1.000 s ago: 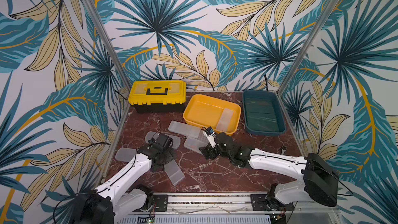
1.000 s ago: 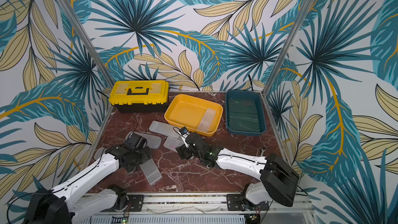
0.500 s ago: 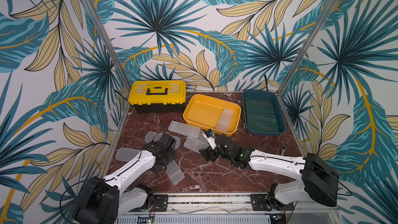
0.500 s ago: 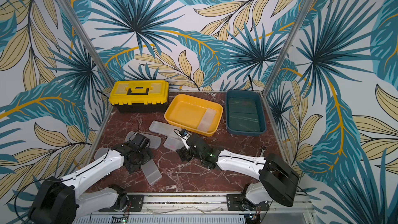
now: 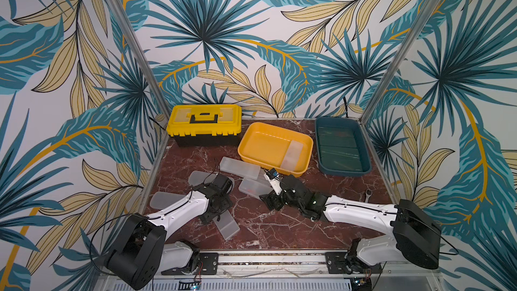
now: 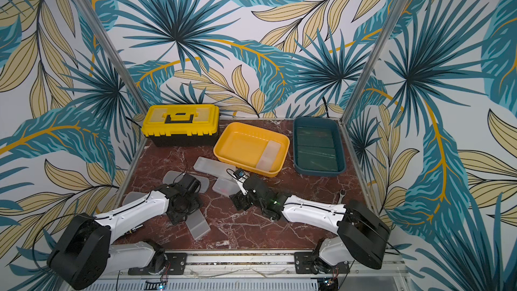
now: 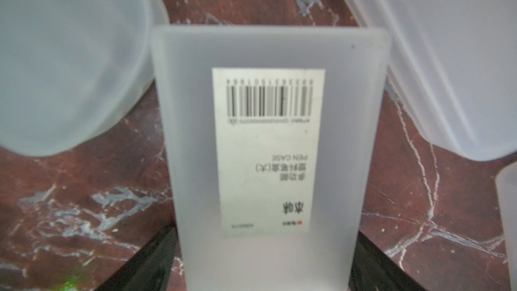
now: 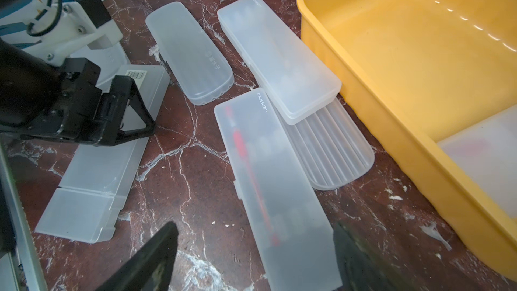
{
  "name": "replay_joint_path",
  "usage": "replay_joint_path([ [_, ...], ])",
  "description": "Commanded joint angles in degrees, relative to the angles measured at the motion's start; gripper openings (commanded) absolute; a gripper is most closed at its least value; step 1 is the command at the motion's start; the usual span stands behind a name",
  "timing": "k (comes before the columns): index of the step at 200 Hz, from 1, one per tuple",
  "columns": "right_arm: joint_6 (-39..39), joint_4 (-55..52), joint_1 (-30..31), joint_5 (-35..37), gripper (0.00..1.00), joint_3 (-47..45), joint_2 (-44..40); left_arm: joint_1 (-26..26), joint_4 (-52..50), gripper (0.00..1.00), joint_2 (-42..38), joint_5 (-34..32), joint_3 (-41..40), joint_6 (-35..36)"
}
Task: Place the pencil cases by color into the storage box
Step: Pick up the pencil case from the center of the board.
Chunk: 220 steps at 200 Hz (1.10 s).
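A frosted pencil case with a barcode sticker lies flat on the marble, and my left gripper is starting to close around its long sides; in a top view the same case shows under that gripper. My right gripper is open above the near end of a frosted case holding a red pen. The yellow storage box holds one frosted case. Dark green cases lie in the teal storage box. Three more frosted cases lie loose.
A yellow toolbox stands at the back left. A small metal wrench lies by the right wall. A ribbed frosted case sits partly under another beside the yellow box. Metal frame posts and papered walls close in both sides.
My left gripper's jaws have started to narrow around the barcode case, after the arm shifted a little over it. The right arm has hardly moved.
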Motion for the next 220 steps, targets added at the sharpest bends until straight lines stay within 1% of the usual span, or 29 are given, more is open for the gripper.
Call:
replay_joint_path([
  [1,-0.83,0.56,0.34,0.75,0.87,-1.02,-0.83,-0.45,2.57,0.83,1.08,0.83,-0.07,-0.30],
  [31,-0.88,1.13,0.32,0.36,0.87,-0.68,-0.66,-0.55,2.60,0.69,0.04,0.82,0.02,0.61],
  [47,-0.82,0.74,0.32,-0.50,0.87,-0.01,-0.40,-0.56,2.58,0.65,-2.20,1.01,-0.07,1.46],
  [63,-0.46,0.21,0.33,-0.63,0.87,0.64,-0.33,-0.55,1.43,0.58,-4.06,1.25,0.64,2.74],
  [72,-0.14,0.33,0.32,-0.55,0.87,0.68,-0.55,-0.55,0.49,0.56,-4.81,1.34,1.32,3.55],
  [107,1.80,0.10,0.27,1.61,0.87,0.74,-2.52,-0.79,-3.20,0.55,-6.89,1.02,5.14,6.56],
  [158,7.77,-3.58,-1.68,9.21,0.87,0.46,-6.58,-2.71,-8.44,0.55,-7.45,-1.68,13.33,11.91],
  [178,11.68,-6.20,-4.43,10.83,0.87,-0.09,-8.57,-3.96,-9.19,0.55,-6.05,-2.24,17.04,14.52],
  [194,14.61,-7.83,-7.28,10.04,0.86,-1.20,-10.32,-5.41,-9.75,0.55,-3.71,-2.56,20.93,16.40],
  [202,15.85,-8.65,-9.73,9.92,0.86,-1.86,-11.12,-6.40,-9.91,0.55,-2.26,-2.53,23.14,17.31],
  [220,17.58,-9.97,-12.18,10.09,0.86,-3.15,-13.01,-9.34,-9.95,0.55,1.25,-3.90,28.73,19.64],
])
